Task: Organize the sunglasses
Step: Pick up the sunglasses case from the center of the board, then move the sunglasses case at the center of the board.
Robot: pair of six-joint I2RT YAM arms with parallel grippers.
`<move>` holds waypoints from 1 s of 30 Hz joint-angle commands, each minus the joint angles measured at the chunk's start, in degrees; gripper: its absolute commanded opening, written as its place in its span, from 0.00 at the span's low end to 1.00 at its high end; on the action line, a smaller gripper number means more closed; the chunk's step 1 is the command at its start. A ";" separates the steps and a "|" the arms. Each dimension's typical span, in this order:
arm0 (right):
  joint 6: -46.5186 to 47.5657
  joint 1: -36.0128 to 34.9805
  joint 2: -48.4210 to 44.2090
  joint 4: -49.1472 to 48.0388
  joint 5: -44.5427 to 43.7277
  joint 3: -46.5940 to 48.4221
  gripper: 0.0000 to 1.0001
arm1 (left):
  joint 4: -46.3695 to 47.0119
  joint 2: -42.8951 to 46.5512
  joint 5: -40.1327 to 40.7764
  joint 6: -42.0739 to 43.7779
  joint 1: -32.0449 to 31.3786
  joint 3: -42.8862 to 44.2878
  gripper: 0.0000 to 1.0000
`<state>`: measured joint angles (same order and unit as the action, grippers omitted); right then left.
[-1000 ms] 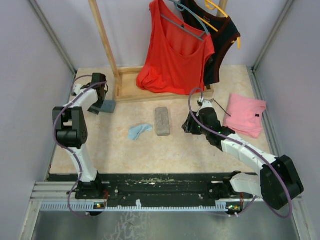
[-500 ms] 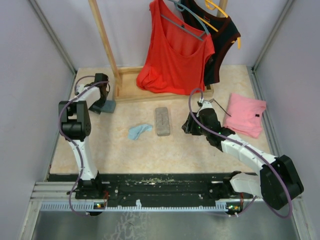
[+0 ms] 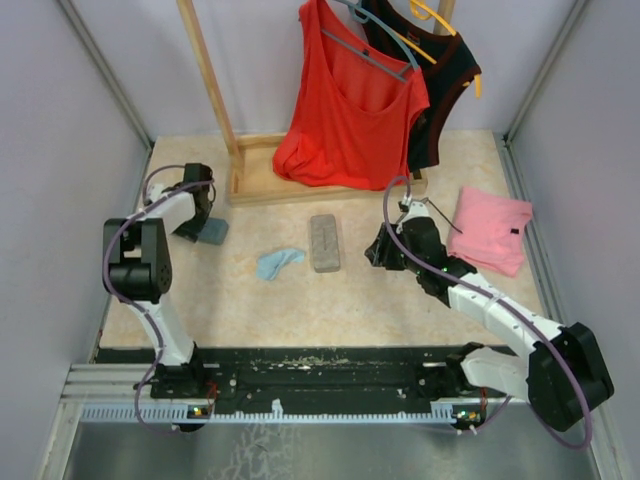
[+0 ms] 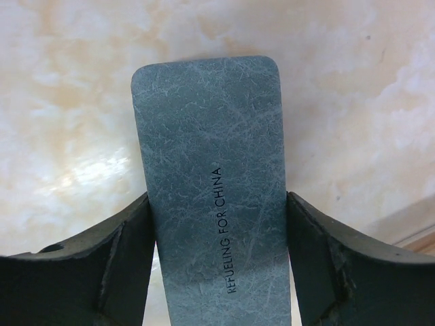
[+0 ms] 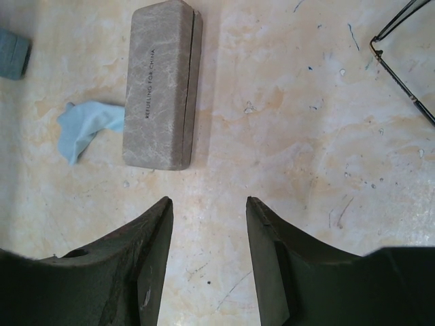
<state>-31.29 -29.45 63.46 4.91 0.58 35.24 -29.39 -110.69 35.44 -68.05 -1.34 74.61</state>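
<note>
Site: beige marbled table top (image 3: 300, 300) between pale walls. A wooden rack frame (image 3: 250, 185) stands at the far side.
Sunglasses: one pair of thin dark wire-framed sunglasses (image 3: 440, 214) lies flat on the table, right of centre. It is just beside the left edge of a folded pink garment (image 3: 490, 228) and near the rack's right corner. The right wrist view catches only part of the frame (image 5: 408, 47), at its upper right edge. Neither hand touches it. No second pair can be made out.
Left gripper: the left gripper (image 4: 218, 197) is low at the far left of the table, set over a dark slate-grey oblong glasses case (image 4: 214, 170). Its fingers (image 4: 129, 265) meet both long sides of that case with no gap showing. The case is moving with the gripper, printed face up.
Right gripper: the right gripper (image 5: 208, 204) hangs over bare table right of centre. Its fingers (image 5: 146, 258) stand moderately apart with nothing between them.
Centre: a light grey textured oblong case (image 5: 160, 85), lid closed, lies just left of the right gripper.
Cloth: a crumpled light blue wiping cloth (image 5: 88, 125) lies just beside that case, on its left.
Rack: a red sleeveless top (image 3: 350, 110) and a black top (image 3: 445, 90) hang on hangers.
</note>
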 commanded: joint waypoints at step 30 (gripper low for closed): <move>3.54 0.01 -13.41 14.59 -2.96 2.51 0.51 | 12.58 27.53 -17.45 29.25 -58.03 -27.36 0.22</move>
<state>-28.12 -29.45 51.03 19.79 -2.70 35.31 -15.92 -79.15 19.90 -40.66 -57.30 43.22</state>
